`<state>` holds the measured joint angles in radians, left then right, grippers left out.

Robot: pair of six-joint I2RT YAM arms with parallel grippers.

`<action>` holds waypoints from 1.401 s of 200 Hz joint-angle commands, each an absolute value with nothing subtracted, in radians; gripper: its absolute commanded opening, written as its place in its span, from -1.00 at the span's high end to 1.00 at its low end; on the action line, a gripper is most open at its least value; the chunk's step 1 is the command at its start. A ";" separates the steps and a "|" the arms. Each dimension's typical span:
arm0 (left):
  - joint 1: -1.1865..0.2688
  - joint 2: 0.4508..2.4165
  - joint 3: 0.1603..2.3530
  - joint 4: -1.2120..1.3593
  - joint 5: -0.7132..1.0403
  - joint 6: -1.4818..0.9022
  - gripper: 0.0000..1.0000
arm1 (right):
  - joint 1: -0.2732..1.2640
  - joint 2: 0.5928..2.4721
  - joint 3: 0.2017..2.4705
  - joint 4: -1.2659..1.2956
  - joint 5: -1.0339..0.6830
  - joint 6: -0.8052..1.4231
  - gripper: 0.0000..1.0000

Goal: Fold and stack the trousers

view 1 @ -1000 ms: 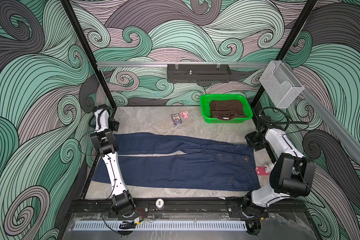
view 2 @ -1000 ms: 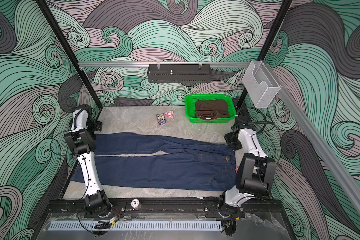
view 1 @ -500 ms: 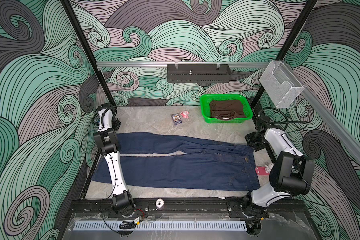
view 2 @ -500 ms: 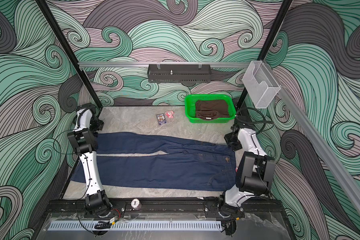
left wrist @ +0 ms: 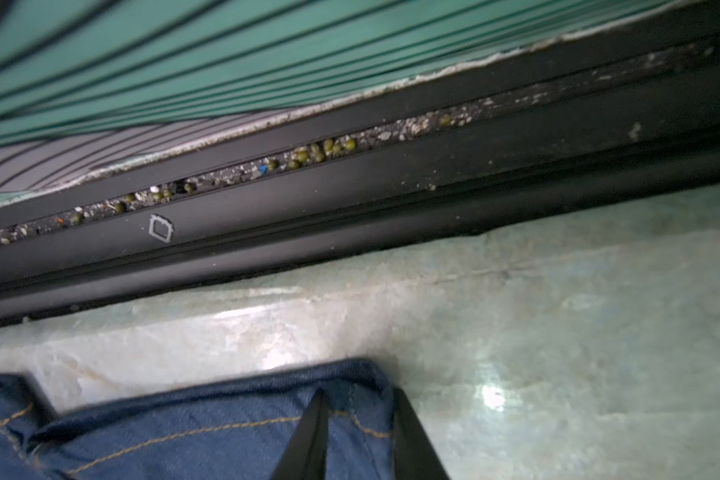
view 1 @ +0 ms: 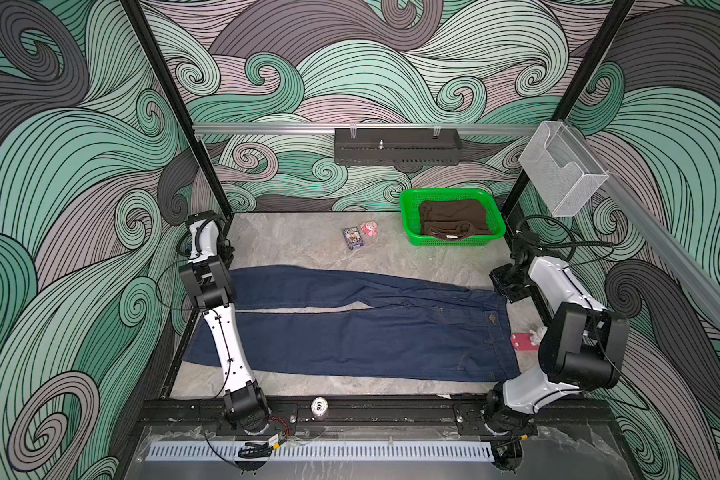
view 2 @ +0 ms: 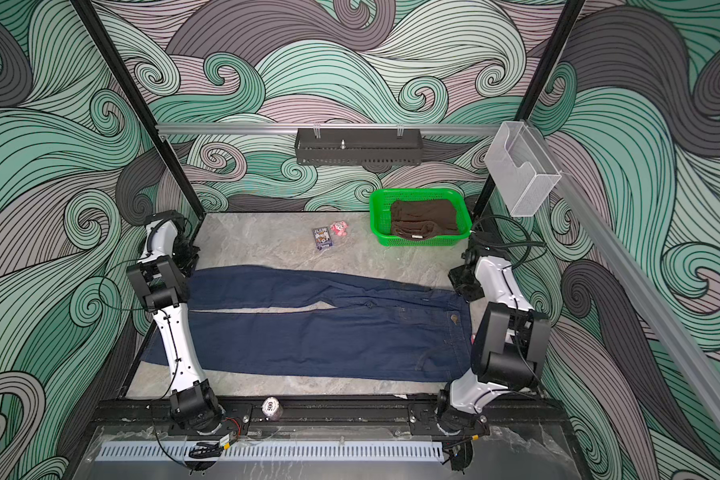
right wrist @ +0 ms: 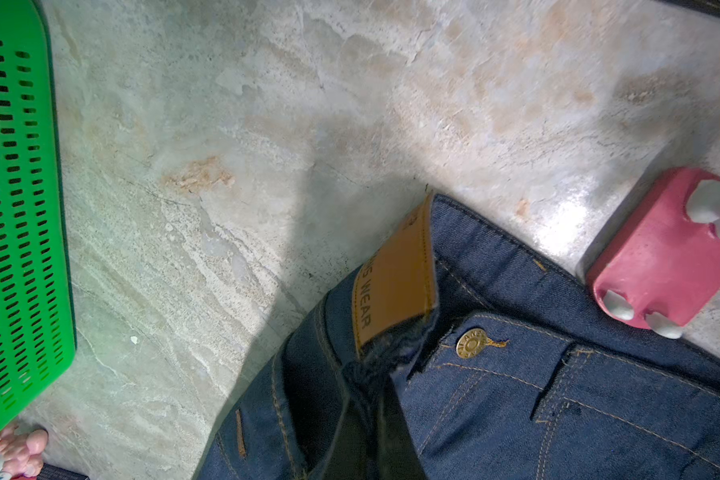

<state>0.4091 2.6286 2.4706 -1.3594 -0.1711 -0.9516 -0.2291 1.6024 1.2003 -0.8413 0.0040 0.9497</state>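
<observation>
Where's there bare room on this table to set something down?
Biggest bare patch: far-left table, between the trousers, back wall and card box. A thin strip runs between trousers and front rail. Crowded: green basket corner, pink block by the waistband.

A: Can you see all of the left gripper [left wrist: 358,399]?
B: No. The wrist picture's edge cuts off its two dark fingers [left wrist: 308,444].
A: And the right gripper [right wrist: 375,415]?
B: Its tips are lost in dark folds of the trousers [right wrist: 578,415].
A: The green basket [right wrist: 13,208]?
B: Cut off too.
A: The words on the little box [view 1: 352,238]?
B: Too small to read.
</observation>
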 commanded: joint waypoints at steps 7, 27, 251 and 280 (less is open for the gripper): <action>0.421 2.664 2.451 -1.414 -0.163 -0.963 0.67 | -0.225 1.592 1.201 -0.854 0.020 0.944 1.00; 0.421 2.651 2.470 -1.402 -0.154 -0.963 0.95 | -0.226 1.588 1.202 -0.854 0.020 0.947 1.00; 0.511 2.280 2.327 -0.817 0.267 -0.926 1.00 | -0.433 1.737 1.384 -0.426 -0.437 1.061 1.00; 0.506 2.299 2.363 -0.742 0.269 -0.976 1.00 | -0.434 1.784 1.500 -0.431 -0.426 1.066 1.00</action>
